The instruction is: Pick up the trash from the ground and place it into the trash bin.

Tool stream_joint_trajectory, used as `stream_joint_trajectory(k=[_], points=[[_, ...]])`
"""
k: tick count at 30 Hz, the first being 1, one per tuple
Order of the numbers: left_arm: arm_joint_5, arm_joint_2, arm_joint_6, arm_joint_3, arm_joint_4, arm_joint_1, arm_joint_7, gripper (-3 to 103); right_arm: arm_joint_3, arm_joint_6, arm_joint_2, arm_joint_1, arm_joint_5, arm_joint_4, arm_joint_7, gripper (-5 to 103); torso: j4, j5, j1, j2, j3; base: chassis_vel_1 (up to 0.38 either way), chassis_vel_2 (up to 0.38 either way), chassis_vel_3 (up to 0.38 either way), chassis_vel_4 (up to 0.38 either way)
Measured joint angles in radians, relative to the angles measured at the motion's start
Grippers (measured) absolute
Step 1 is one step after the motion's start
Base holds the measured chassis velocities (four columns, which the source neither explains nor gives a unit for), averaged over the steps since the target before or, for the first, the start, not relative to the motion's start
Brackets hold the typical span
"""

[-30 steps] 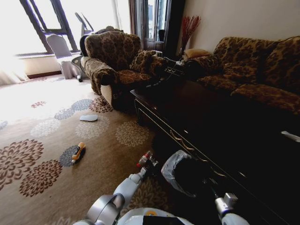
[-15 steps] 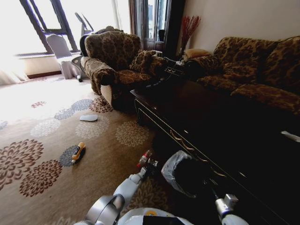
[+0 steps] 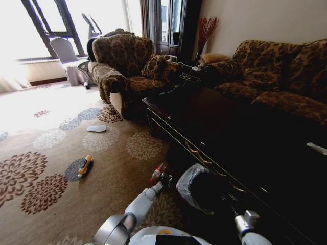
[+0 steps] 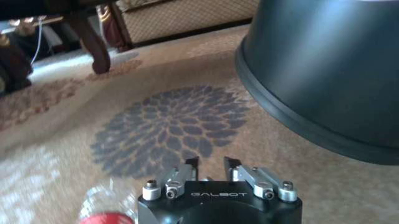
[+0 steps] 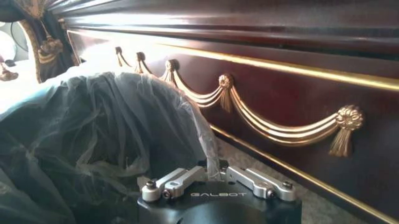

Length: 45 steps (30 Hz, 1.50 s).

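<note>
Since a second ago: left forearm has risen a little and reached forward. Carpet litter and bin unchanged.

Left gripper [image 4: 212, 162] low over the brown flower-patterned carpet [image 3: 56, 168], just beside the small round black trash bin [image 4: 324, 70]. Fingers a narrow gap apart, nothing between them, tips close to the carpet. A crumpled clear plastic bottle with a red cap [image 4: 103, 212] lies beside the gripper body, outside the fingers.

Right gripper [image 5: 212, 170] at the bin's rim, next to the dark carved wooden table [image 5: 281, 84]. Fingers closed on a fold of the translucent grey-white plastic bag [image 5: 106, 121] lining the bin.

Small orange-yellow bottle [image 3: 85, 165] on the carpet well left of the bin, untouched.

Risks, as judged:
- The gap looks too narrow for the clear bottle, and the bottle sits off to one side. Closing now would likely grab nothing or nudge it away.
- Left arm is near the bin wall and a swing could tip it.
- A pull from the right could drag the liner off the rim.
</note>
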Motion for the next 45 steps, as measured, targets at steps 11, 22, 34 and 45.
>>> stream_joint_trajectory(k=[11,22,34,45], points=[[0.122,0.0,0.036,0.011,0.048,-0.064,0.004,64,-0.002,0.012,0.003,0.0,-0.002,-0.009,-0.016,1,-0.0001,0.0,0.0,0.0,0.0,-0.013,0.014,0.013,-0.011],[0.229,0.0,0.071,0.082,0.093,-0.08,0.112,98,-0.001,0.025,0.008,-0.014,0.012,-0.01,-0.042,1,0.0003,0.0009,0.0,0.0,0.0,-0.129,0.138,0.129,-0.129],[0.32,-0.002,0.232,0.07,0.106,-0.068,0.121,95,0.014,0.034,0.001,-0.042,0.019,0.016,-0.045,1,0.0003,0.0,-0.001,0.001,-0.001,-0.025,0.031,0.028,-0.021],[0.283,0.0,0.23,0.039,0.056,-0.017,0.067,70,-0.024,0.035,0.035,-0.044,0.006,0.049,-0.032,1,0.0001,-0.0004,0.0,0.0,0.0,0.0,0.0,0.0,0.0]])
